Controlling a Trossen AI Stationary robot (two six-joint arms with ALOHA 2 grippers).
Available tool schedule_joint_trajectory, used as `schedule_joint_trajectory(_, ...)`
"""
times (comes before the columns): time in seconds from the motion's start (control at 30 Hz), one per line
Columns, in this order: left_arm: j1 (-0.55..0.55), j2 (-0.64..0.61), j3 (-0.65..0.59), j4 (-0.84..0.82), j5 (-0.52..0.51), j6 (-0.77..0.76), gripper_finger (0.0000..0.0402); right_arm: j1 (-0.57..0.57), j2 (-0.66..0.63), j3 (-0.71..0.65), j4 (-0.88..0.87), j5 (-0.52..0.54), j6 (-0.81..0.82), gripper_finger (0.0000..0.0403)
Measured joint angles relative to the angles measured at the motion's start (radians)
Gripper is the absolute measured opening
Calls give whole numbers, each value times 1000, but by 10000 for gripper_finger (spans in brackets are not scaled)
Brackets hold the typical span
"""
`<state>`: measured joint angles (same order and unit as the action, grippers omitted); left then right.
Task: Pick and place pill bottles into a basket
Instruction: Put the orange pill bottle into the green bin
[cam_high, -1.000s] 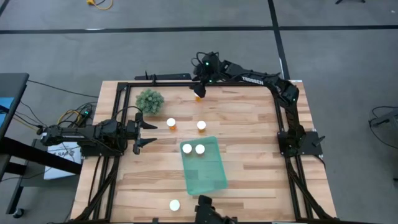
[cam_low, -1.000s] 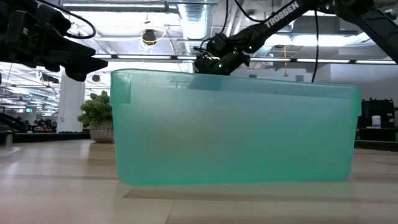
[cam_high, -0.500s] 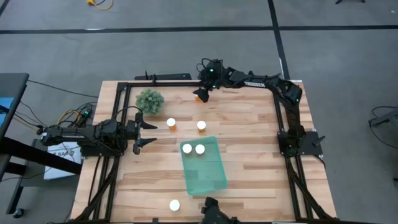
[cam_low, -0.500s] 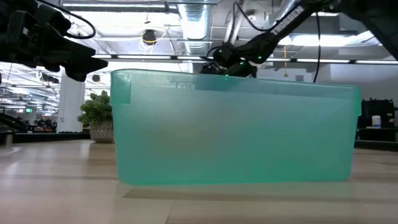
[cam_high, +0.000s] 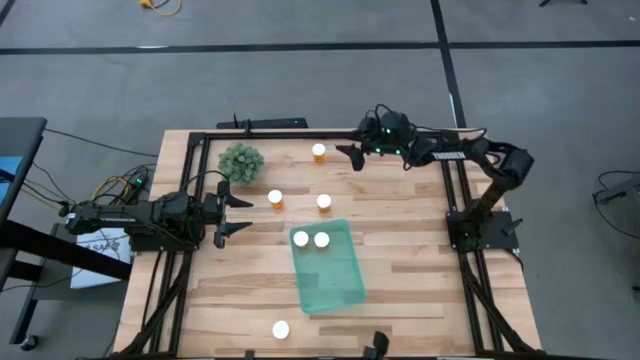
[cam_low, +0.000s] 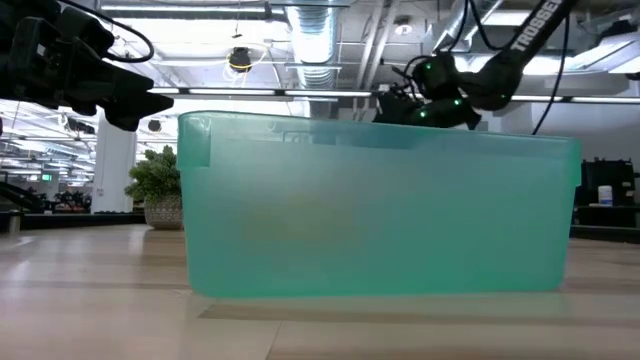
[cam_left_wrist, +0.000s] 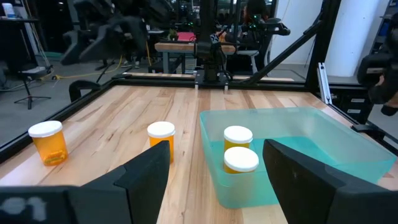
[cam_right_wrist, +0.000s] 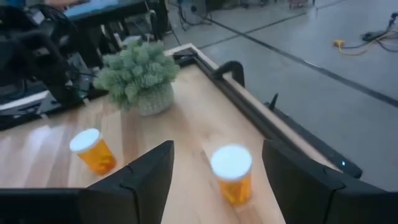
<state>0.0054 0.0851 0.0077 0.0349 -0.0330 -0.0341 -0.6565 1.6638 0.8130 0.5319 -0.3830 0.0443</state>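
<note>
**Operator:** At the far edge of the table (cam_high: 400, 260), I have the right claw (cam_high: 352, 158) lined up on one pill bottle (cam_high: 319, 152). It hangs just beside that bottle with its fingers parted and nothing between them. The wrist view shows the bottle (cam_right_wrist: 231, 172) standing upright in the gap ahead of the fingers, which is why I came in level and from the side: the jaws can close round the orange body under the white cap.

**Observer:** And the left arm?

**Operator:** The left claw (cam_high: 238, 210) waits over the left side of the table, also parted and empty, pointing toward the basket (cam_high: 335, 285). I keep it there, out of the right arm's way.

**Observer:** Where do the bottles stand overall?

**Operator:** Two are already in the basket (cam_high: 310, 239), at its far end. Two more stand on the bare wood just beyond it (cam_high: 276, 198) (cam_high: 324, 202), and one sits alone near the front edge (cam_high: 281, 328). The basket lies in the middle, I judge so that either arm can reach it. The little green plant (cam_high: 241, 161) near the far bottle is only something to steer round.
</note>
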Motion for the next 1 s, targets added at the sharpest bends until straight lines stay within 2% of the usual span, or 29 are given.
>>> schedule_joint_trajectory(0.43, 0, 0, 0, 0, 0, 0, 248, 58, 107, -9, -12, 107, -97, 240)
schedule_joint_trajectory(0.63, 0, 0, 0, 0, 0, 0, 248, 75, 143, 36, -48, 151, -97, 240)
schedule_joint_trajectory(1.0, 0, 0, 0, 0, 0, 0, 248, 87, 143, 199, -358, 184, -106, 240)
